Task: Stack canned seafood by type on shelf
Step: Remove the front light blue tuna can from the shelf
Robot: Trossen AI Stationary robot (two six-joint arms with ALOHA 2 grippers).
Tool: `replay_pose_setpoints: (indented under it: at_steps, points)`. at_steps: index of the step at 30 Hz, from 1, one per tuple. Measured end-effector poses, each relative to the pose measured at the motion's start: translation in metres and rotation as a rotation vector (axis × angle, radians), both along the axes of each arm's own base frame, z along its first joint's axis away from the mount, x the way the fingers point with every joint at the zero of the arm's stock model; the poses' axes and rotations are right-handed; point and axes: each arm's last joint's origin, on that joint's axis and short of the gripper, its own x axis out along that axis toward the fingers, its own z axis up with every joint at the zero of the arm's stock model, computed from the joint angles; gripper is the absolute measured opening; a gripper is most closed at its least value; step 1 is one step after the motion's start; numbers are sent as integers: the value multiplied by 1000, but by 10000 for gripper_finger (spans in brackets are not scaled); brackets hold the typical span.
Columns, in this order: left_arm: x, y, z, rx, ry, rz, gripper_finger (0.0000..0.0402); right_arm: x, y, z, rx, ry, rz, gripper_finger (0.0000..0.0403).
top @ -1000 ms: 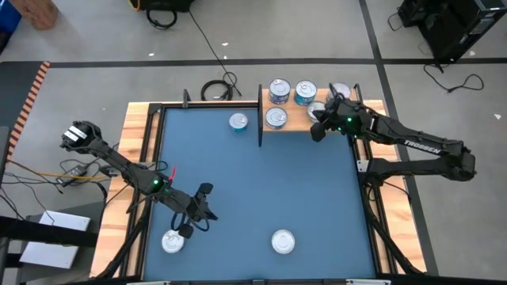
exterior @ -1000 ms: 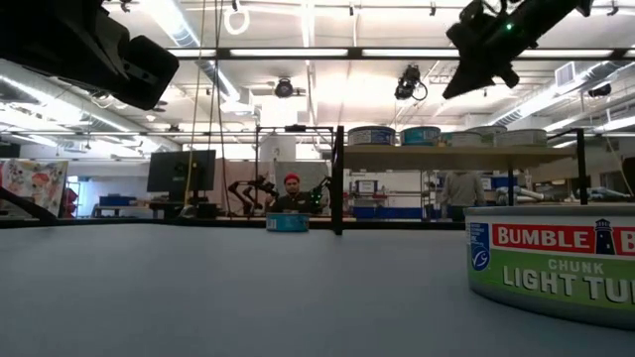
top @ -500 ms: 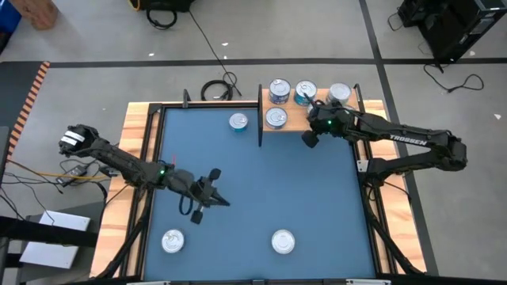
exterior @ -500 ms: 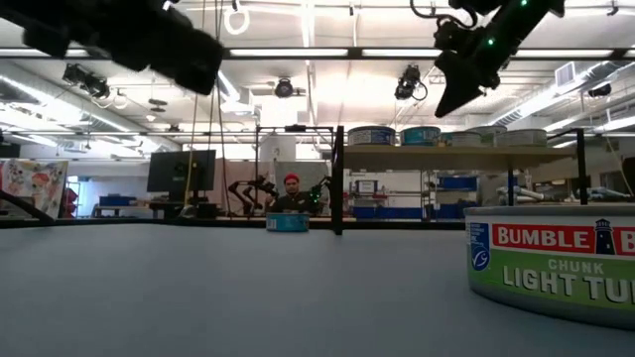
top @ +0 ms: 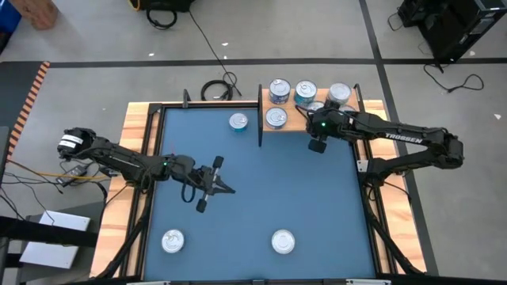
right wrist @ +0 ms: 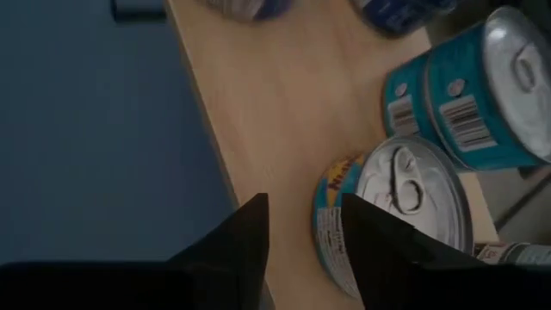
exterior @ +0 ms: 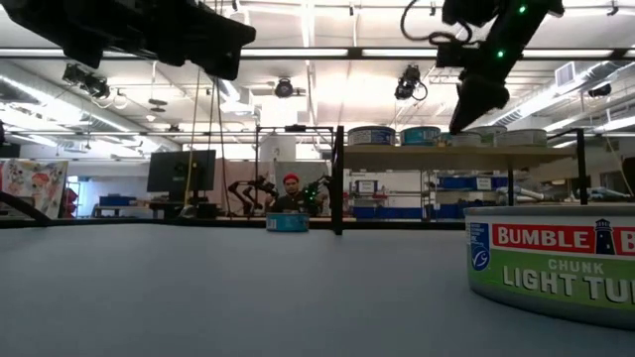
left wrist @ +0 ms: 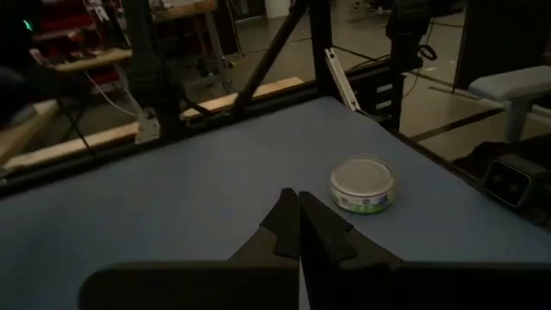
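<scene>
Wooden shelf holds tins; right claw apart beside it; left claw together.

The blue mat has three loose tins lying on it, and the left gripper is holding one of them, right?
Not quite. Three tins do lie on the blue mat, but the left gripper holds nothing: the left wrist view shows its fingers shut together and empty, with a tin ahead of them.
</scene>
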Motion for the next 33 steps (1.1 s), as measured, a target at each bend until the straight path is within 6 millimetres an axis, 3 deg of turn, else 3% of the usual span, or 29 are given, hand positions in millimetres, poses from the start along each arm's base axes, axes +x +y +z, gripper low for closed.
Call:
replay_pose_setpoints:
  at_steps: [10, 22, 33]
  points:
    - [0, 1, 0, 6, -4, 2, 1, 12, -13, -19, -73, 141, -69, 138]
    - [0, 1, 0, 6, -1, 2, 1, 1, -3, 0, -167, 47, -138, 137]
    - [0, 1, 0, 6, 1, 5, 2, -1, -30, -12, -76, 119, -124, 125]
